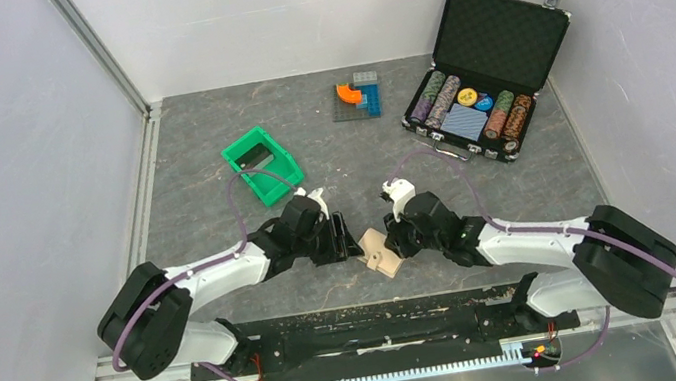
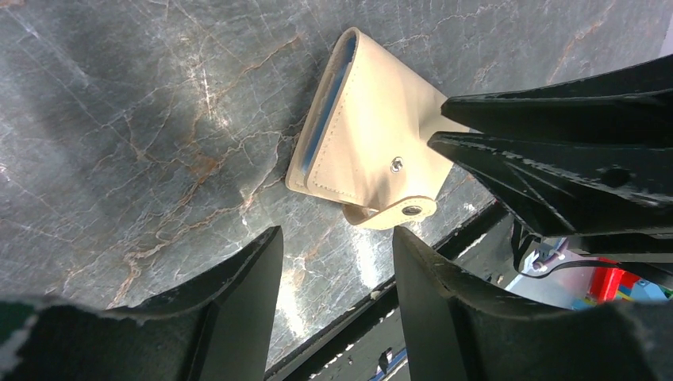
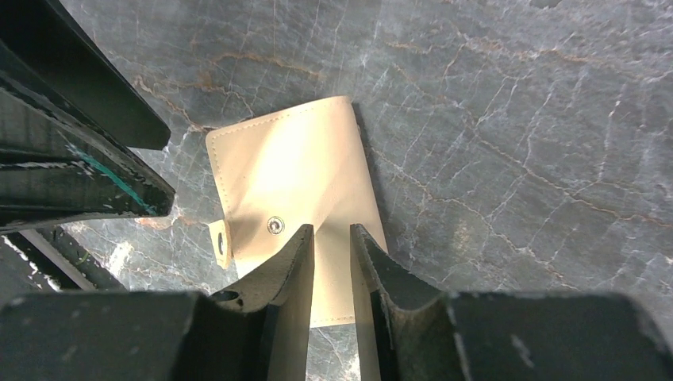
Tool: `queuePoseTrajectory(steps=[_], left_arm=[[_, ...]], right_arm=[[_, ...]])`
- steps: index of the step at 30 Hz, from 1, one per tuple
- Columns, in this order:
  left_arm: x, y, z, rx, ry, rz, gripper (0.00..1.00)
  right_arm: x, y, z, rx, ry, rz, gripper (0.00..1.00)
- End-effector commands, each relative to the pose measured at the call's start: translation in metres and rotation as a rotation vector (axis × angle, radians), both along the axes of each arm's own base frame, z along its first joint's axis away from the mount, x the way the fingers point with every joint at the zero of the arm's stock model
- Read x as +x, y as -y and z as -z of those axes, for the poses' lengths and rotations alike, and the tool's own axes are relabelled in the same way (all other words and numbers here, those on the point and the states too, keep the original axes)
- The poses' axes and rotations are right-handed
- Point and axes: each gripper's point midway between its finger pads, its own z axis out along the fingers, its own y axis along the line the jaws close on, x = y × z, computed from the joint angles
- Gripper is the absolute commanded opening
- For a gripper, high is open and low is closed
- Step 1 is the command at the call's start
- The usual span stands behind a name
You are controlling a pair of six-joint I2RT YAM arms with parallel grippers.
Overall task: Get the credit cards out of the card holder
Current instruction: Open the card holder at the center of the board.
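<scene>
Since the small tan stitched-leather bifold card holder (image 1: 379,255) lies folded on the grey marbled table (image 1: 204,130), at about 6 o'clock from its middle and close to the arm bases, the step in hand looks like getting it open. The right gripper (image 3: 332,230) stands over the holder's edge at 6 o'clock in its own wrist view. Its black fingers (image 3: 295,274) are drawn narrow, with tan leather showing in the slit between them; whether they actually pinch the leather I cannot tell. The left gripper (image 2: 337,234) hovers just beside the holder, jaws spread and holding nothing.

To do this well, I would have the right one anchor one flap firmly. A left finger could then go to the gaping side at 9 o'clock in the left wrist view, where the light blue lining (image 2: 322,119) shows, and peel the upper flap back rather than drag the whole thing (the leather looks light and would likely slide on the smooth stone). The strap tab (image 2: 397,213) hangs unsnapped at 6 o'clock, so it should not resist.

The dark credit cards are nowhere visible; presumably they sit inside the pockets, and how many there are cannot be made out. From above, the right gripper covers only the right edge of the holder, and the right fingers' contact point is hidden beneath it.
</scene>
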Motion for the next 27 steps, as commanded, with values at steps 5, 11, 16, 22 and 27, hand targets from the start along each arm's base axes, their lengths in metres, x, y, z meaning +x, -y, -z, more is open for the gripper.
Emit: queuePoseTrajectory(steps=[5, 11, 16, 22, 27], left_arm=[[0.005, 0.006, -0.011, -0.038, 0.019, -0.020, 0.59], [0.004, 0.001, -0.009, -0.010, 0.019, -0.028, 0.59], [0.004, -0.001, -0.009, -0.013, 0.017, -0.045, 0.59], [0.000, 0.000, -0.010, -0.038, -0.002, -0.051, 0.59], [-0.002, -0.001, -0.011, -0.055, 0.001, -0.057, 0.59]], right_arm=[[-0.003, -0.012, 0.007, 0.039, -0.014, -0.048, 0.25], [-0.009, -0.023, 0.004, 0.088, -0.044, -0.073, 0.24], [-0.016, -0.030, -0.001, 0.129, -0.066, -0.092, 0.23], [-0.027, -0.040, -0.009, 0.161, -0.065, -0.124, 0.22], [-0.039, -0.053, -0.012, 0.180, -0.081, -0.154, 0.22]])
